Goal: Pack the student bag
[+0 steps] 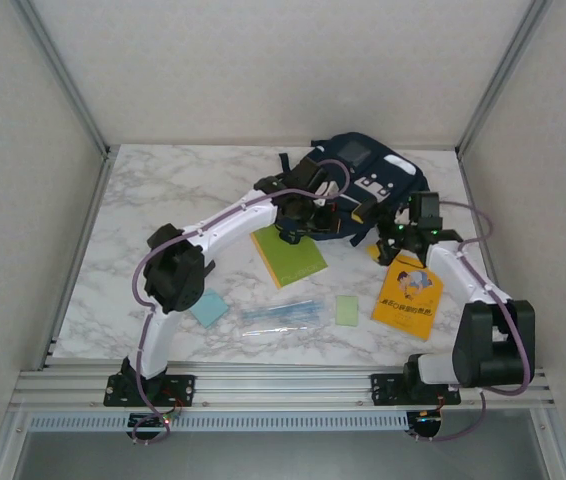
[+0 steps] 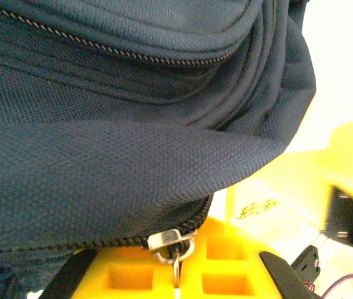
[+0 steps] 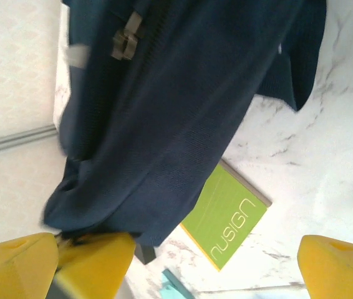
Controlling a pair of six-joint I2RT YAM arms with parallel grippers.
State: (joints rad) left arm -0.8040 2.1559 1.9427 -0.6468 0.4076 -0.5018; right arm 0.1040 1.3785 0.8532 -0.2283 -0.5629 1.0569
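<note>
Marble-patterned table (image 1: 143, 200) carries a pale blue pad (image 1: 209, 308) on its left, lying flat beside the left arm's elbow. Further right, the left gripper (image 2: 176, 280) is clenched on the metal zipper pull (image 2: 171, 242) of the student bag (image 1: 363, 175). Its yellow fingers (image 2: 126, 277) are pressed together just under the navy fabric. A green notebook (image 1: 288, 256) lies in front of the bag. Nearer the front edge are a long clear packet (image 1: 283, 315) and a small green sticky pad (image 1: 347, 309). The student bag sits right of centre, near the back edge of the table. By its front right side the right gripper (image 3: 195, 271) is released, its jaws spread wide next to the hanging fabric and grasping nothing. An orange-yellow book (image 1: 408, 297) lies flat just in front of that gripper.
</note>
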